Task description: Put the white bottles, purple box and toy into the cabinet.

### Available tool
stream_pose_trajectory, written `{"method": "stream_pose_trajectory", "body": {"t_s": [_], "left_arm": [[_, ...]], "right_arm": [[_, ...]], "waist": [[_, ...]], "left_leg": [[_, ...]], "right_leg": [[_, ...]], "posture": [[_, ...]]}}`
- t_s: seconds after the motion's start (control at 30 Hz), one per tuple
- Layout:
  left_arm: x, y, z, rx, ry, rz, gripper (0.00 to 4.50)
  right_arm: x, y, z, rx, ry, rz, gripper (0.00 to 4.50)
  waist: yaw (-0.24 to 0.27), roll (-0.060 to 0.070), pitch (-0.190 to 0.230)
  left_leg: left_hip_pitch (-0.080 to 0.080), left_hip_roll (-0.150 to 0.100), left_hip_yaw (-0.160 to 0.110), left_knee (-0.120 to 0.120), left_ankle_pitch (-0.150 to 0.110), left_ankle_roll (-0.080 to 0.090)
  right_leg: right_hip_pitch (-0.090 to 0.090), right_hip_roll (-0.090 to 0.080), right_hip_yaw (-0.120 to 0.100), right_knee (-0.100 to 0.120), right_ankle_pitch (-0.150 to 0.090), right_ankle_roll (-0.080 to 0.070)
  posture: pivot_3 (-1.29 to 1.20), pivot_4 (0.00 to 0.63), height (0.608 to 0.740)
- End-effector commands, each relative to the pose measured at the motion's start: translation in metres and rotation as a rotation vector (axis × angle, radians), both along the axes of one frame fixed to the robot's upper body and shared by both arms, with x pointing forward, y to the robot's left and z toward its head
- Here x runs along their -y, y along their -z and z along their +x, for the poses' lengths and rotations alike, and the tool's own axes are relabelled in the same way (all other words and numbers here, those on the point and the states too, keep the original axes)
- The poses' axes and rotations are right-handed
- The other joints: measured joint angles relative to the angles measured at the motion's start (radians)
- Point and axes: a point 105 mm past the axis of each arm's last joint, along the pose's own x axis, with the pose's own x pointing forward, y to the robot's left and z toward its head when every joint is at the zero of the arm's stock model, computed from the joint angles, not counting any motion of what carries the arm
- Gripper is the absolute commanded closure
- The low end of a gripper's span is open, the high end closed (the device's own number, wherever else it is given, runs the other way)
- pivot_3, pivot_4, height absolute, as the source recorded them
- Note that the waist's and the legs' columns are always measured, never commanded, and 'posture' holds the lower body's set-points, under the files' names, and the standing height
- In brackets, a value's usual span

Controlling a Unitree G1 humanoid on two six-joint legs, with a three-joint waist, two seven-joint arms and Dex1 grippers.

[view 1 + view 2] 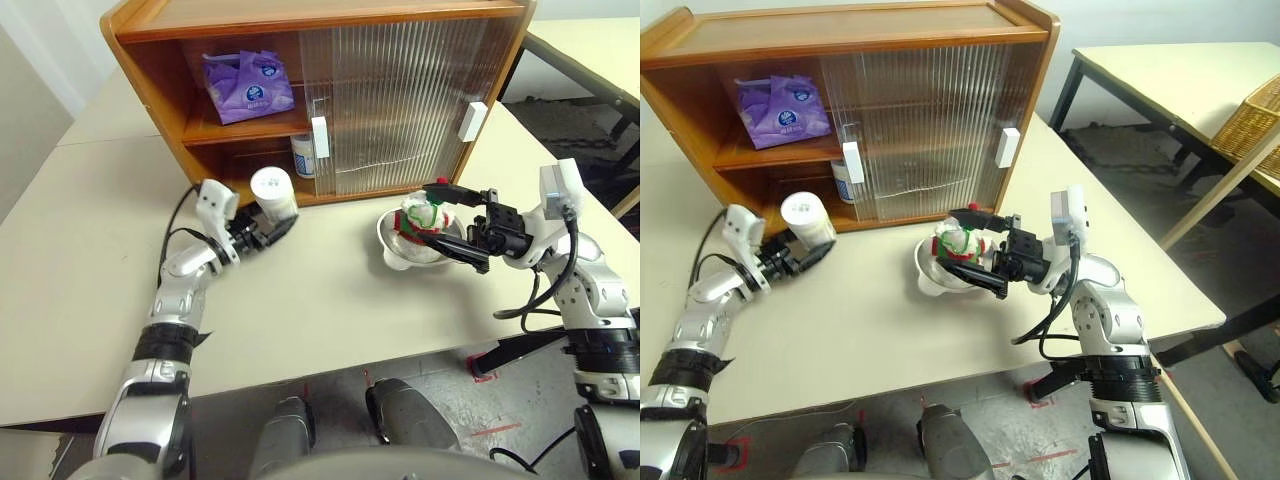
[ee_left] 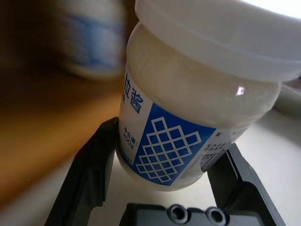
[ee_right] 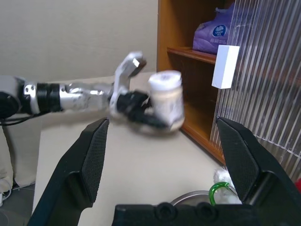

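Before the cabinet [image 1: 420, 100], our left fingers [image 1: 262, 232] clasp a white bottle [image 1: 273, 192] bound for the lower shelf, right fingers [image 1: 455, 225] wide.

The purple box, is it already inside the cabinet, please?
Yes: the purple box lies on the cabinet's upper shelf, behind the open side.
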Motion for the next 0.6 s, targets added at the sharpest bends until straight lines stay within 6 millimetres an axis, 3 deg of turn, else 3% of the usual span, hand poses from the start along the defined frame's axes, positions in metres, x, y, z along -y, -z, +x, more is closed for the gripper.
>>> {"method": "stream_pose_trajectory", "body": {"t_s": [0.03, 0.33, 0.6], "left_arm": [[-0.014, 0.005, 0.012, -0.025, -0.13, -0.005, 1.34], [-0.007, 0.002, 0.045, -0.034, -0.257, 0.055, 1.34], [-0.005, 0.003, 0.061, -0.06, -0.342, 0.075, 1.34]], "right_arm": [[-0.002, 0.001, -0.002, 0.005, -0.01, -0.007, 0.0], [0.001, 0.001, -0.004, 0.003, 0.01, -0.008, 0.0], [0.001, 0.001, -0.004, 0.005, 0.015, -0.003, 0.0]], "waist": [[0.002, 0.0, 0.0], [0.015, -0.005, 0.003], [0.003, -0.007, 0.004]], "left_leg": [[0.0, 0.0, 0.0, 0.0, 0.0, 0.0], [0.0, -0.002, 0.0, 0.001, 0.001, 0.003], [0.001, -0.003, 0.0, 0.006, 0.002, 0.004]], "right_leg": [[0.0, 0.0, 0.0, 0.0, 0.0, 0.0], [0.002, 0.0, 0.002, -0.001, 0.001, 0.004], [0.005, 0.001, 0.001, -0.001, 0.002, 0.008]], "posture": [[-0.26, 0.086, 0.74], [-0.29, 0.081, 0.74], [-0.3, 0.08, 0.74]]}}
